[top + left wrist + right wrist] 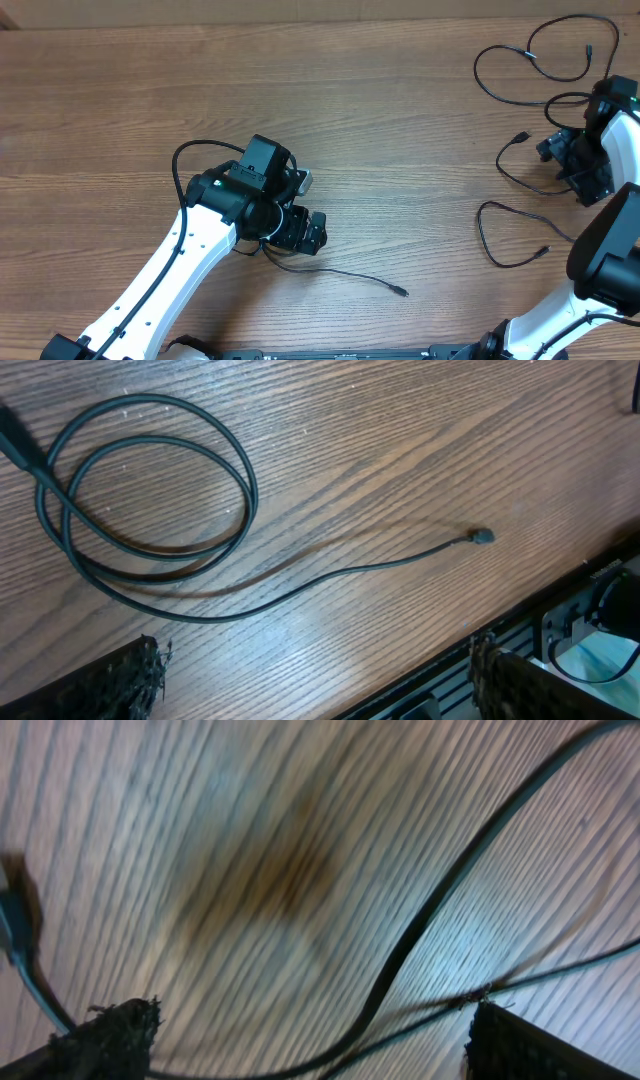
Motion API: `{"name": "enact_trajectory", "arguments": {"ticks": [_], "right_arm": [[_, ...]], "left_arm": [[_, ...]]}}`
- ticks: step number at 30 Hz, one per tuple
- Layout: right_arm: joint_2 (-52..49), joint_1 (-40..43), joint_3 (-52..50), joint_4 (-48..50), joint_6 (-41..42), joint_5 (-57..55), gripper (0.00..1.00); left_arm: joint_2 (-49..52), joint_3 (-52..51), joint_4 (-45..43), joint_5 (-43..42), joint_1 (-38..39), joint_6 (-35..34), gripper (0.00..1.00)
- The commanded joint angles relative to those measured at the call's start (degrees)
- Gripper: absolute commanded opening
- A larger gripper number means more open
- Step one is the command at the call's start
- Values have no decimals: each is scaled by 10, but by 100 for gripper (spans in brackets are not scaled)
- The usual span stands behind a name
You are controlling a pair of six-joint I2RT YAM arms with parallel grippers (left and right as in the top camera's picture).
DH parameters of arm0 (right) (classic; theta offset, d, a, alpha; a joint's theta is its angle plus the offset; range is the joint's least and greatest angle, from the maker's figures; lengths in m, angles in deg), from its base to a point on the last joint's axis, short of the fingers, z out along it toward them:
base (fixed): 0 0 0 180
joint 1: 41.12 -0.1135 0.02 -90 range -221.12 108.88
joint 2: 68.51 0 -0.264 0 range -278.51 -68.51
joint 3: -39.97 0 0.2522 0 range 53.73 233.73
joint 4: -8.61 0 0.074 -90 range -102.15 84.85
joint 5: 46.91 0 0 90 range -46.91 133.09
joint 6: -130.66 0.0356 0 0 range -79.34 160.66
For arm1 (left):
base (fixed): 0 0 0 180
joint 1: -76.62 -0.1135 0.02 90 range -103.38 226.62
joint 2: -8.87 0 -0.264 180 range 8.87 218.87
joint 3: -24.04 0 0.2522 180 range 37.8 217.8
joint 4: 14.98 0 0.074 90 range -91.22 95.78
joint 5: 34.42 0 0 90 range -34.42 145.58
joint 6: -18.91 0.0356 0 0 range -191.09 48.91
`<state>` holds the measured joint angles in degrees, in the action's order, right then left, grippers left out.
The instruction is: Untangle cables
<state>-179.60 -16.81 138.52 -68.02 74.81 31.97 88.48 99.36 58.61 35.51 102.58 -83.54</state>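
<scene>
Overhead view: one of the cables [345, 272] lies partly beneath the left gripper [303, 231] on the wooden table [400, 120]. Its free tail runs out from that gripper toward the robot's right and the near edge, ending in a small plug [400, 291]. From the left wrist, its other part forms a flat double coil [150, 400] ahead of the left gripper, whose fingers stand spread around nothing. Well to the right of the left gripper, more cables lie in loose open loops around the right gripper [552, 150]. Its fingers are also spread, with a blurred cord [420, 927] lying on the wood between them.
</scene>
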Motion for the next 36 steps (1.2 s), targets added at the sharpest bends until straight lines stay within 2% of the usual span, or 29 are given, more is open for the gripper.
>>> {"name": "enact_trajectory", "arguments": {"ticks": [1, 6, 13, 18, 21, 25, 27, 31, 36], "right_arm": [[0, 22, -2, 9, 3, -21, 89], [0, 52, -3, 7, 20, -21, 80], [-1, 69, -23, 24, 20, -21, 78], [-1, 69, -54, 61, 20, -16, 70], [-1, 69, -61, 74, 20, 9, 58], [-1, 69, -60, 85, 20, 9, 28], [0, 69, -59, 87, 20, 9, 4], [0, 69, -44, 86, 13, 9, 4], [18, 69, 48, 43, -20, 7, 4]], "left_arm": [[-10, 11, -2, 10, 4, -9, 99], [-10, 11, -4, 10, 3, -9, 100], [-10, 11, -4, 10, 3, -9, 100], [-10, 11, -4, 10, 3, -9, 100], [-10, 11, -4, 10, 3, -9, 99], [-10, 11, -4, 10, 3, -9, 100], [-10, 11, -4, 10, 3, -9, 99], [-10, 11, -4, 10, 3, -9, 99], [-10, 11, -4, 10, 3, -9, 100]]}}
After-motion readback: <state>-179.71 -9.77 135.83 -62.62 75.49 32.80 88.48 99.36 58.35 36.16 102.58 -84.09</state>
